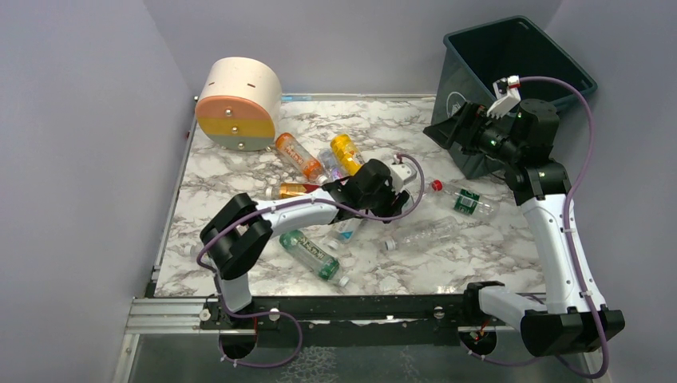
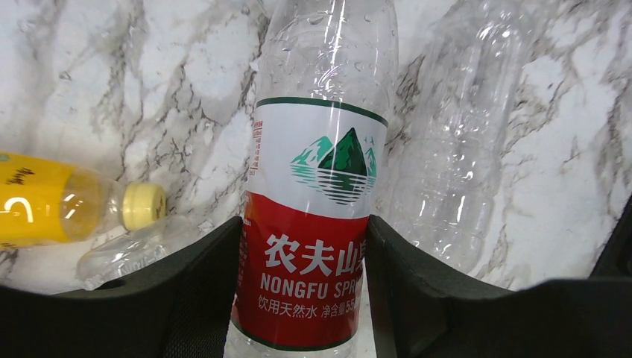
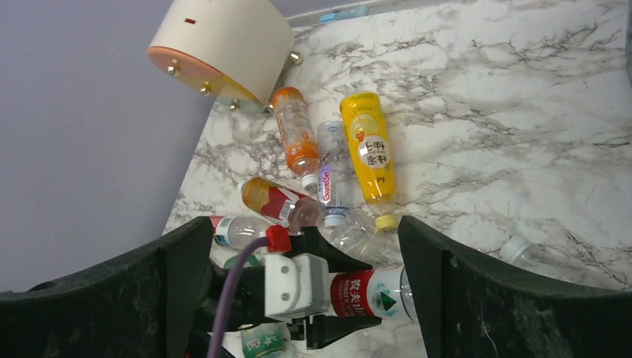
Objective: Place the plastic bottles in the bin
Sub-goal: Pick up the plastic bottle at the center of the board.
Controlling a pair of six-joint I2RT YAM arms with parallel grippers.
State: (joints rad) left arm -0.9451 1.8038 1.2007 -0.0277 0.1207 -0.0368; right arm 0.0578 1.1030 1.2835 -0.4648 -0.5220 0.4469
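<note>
Left gripper [image 2: 302, 253] clamped across the label of a Nongfu Spring bottle [image 2: 320, 186] lifted off the marble table [image 2: 112, 89]. Thin plastic may buckle or slip mid-lift, knocking the clear bottle [image 2: 462, 149] just beside. Bin [image 1: 479, 48] back right, well apart. Right gripper [image 3: 304, 224] wide, empty.

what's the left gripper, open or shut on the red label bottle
Shut on the red label bottle: the left gripper has a finger pressed against each side, no gap, in its wrist view.
</note>
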